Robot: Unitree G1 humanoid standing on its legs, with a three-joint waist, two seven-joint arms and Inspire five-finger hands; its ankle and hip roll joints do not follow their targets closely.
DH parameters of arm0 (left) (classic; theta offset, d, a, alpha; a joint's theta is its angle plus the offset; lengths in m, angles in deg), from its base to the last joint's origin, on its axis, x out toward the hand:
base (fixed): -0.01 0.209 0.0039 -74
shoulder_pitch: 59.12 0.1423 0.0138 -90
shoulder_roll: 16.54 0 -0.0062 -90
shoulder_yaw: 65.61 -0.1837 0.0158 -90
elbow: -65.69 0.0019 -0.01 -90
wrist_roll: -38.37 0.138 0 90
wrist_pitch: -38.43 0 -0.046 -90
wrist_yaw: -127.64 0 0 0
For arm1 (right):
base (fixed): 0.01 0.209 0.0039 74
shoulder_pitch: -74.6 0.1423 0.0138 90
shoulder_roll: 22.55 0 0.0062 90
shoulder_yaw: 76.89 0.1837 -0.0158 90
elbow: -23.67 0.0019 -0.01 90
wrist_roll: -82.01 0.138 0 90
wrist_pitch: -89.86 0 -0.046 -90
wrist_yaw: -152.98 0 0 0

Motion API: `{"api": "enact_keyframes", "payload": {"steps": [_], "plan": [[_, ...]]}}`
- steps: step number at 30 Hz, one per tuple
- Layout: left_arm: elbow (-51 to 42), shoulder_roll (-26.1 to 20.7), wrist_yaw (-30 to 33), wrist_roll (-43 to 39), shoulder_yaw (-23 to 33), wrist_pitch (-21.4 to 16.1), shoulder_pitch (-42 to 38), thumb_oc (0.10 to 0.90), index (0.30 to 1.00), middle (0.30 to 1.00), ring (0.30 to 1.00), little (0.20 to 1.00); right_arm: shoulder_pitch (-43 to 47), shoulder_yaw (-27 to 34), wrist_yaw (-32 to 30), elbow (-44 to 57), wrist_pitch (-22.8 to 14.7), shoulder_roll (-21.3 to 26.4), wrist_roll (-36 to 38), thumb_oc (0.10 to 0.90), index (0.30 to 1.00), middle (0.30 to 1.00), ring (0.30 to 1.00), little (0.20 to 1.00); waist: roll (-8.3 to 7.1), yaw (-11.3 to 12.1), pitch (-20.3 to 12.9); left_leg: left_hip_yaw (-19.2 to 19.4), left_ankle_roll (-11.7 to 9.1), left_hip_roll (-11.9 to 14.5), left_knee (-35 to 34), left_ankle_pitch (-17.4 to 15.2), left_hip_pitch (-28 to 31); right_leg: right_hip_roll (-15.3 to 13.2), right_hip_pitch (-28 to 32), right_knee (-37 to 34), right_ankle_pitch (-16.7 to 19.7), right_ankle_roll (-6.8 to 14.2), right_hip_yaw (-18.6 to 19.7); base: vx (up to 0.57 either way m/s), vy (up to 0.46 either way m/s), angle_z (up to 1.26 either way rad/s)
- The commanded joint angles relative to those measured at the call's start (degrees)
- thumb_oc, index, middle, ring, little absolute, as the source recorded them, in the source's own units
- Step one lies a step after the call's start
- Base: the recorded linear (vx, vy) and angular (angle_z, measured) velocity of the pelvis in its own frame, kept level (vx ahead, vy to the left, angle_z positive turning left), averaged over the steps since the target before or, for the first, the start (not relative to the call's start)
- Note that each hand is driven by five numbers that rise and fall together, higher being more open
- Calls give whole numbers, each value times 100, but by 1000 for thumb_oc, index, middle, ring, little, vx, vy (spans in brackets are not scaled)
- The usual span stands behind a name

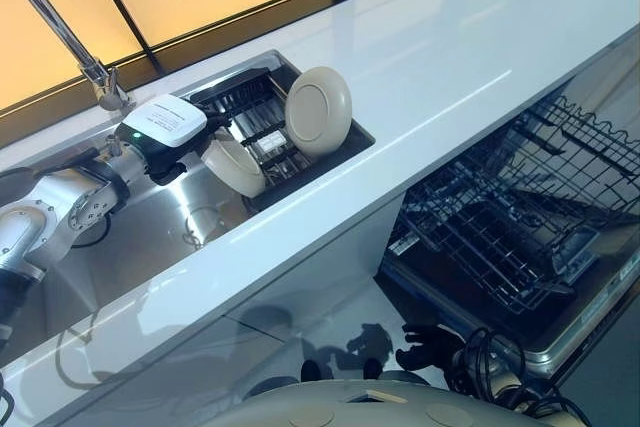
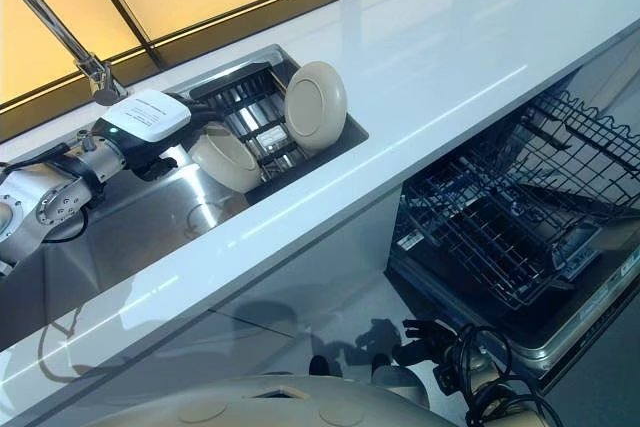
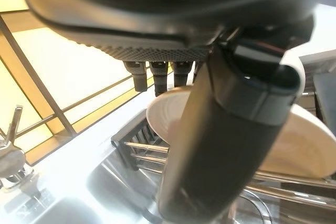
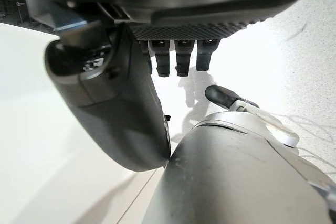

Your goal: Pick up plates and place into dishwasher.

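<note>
Left robot hand (image 1: 185, 152) is reached into the sink (image 1: 150, 237), at the nearer plate (image 1: 235, 167); its fingers are open. A firm rim pinch is advised before lifting, so the tilted plate isn't slid. Drying rack (image 1: 250, 112) in the sink holds two plates, the second plate (image 1: 318, 110) upright. Dishwasher rack (image 1: 520, 217), right, is pulled out, no plates in it. Right robot hand (image 4: 105, 98) hangs relaxed, holding nothing.

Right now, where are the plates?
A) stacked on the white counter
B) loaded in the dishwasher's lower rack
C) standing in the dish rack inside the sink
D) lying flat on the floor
C: two cream plates stand on edge in the dark dish rack in the sink, the left hand reaching at the nearer one; the dishwasher rack holds no plates.
</note>
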Motion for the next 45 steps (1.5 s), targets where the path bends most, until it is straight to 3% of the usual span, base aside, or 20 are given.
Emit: {"api": "enact_keyframes", "payload": {"steps": [1,16,17,18,20,28,31,37,45], "plan": [[324,21,436,167,398,414,-1215,800,900,900,900,900,-146,-177,113,24,27,273,-167,800,900,900,900,900,17,-145,-48,61,22,-309,119,-631,-41,15,-214,594,-434,609,-42,0,0,0],[955,647,919,75,-170,841,-1474,800,900,900,900,900,-169,-219,84,50,59,244,-125,800,900,900,900,900,-43,-305,-13,201,24,-281,112,-628,-53,79,-252,577,-413,583,55,3,-4,-1],[1019,701,860,110,-206,914,-1492,580,712,712,712,680,-169,-223,84,52,59,246,-125,800,900,900,900,900,-43,-316,-11,211,22,-278,114,-628,-56,82,-257,579,-414,585,58,0,0,0],[1086,754,815,95,-283,981,-1505,281,455,455,455,381,-168,-245,77,57,64,244,-128,800,900,900,900,900,-42,-341,-8,227,18,-276,113,-631,-55,88,-260,574,-413,589,71,0,0,0],[1165,864,746,35,-387,1074,-1580,100,300,300,300,200,-166,-263,68,81,100,237,-120,800,900,900,900,900,-48,-367,0,250,14,-271,116,-632,-57,98,-258,567,-415,584,82,8,-6,-3],[1549,1035,1127,20,-581,1348,-1809,100,300,300,300,200,-189,-287,25,172,3,249,-16,800,900,900,900,900,-74,-441,-1,315,-2,-259,138,-629,-74,131,-241,520,-404,564,109,6,-8,-4],[1478,1001,1388,-269,-514,1363,-1787,100,300,300,300,200,-214,-248,63,761,-36,324,440,800,900,900,900,900,-98,-454,15,299,-14,-253,146,-622,-71,138,-217,502,-395,545,107,0,-16,-7],[1219,851,1954,-862,87,1051,-1454,100,300,300,300,200,-587,-117,20,2962,-30,378,1223,800,900,900,900,900,-164,-537,39,289,-19,-239,156,-604,-101,139,-234,515,-401,526,113,-27,-14,-2],[529,478,2795,-1306,982,482,-943,100,300,300,300,200,-928,43,37,4172,-289,354,1237,800,900,900,900,900,-218,-538,-54,272,-33,-220,67,-583,-69,115,-223,459,-372,569,115,-13,-1,-1]]}}
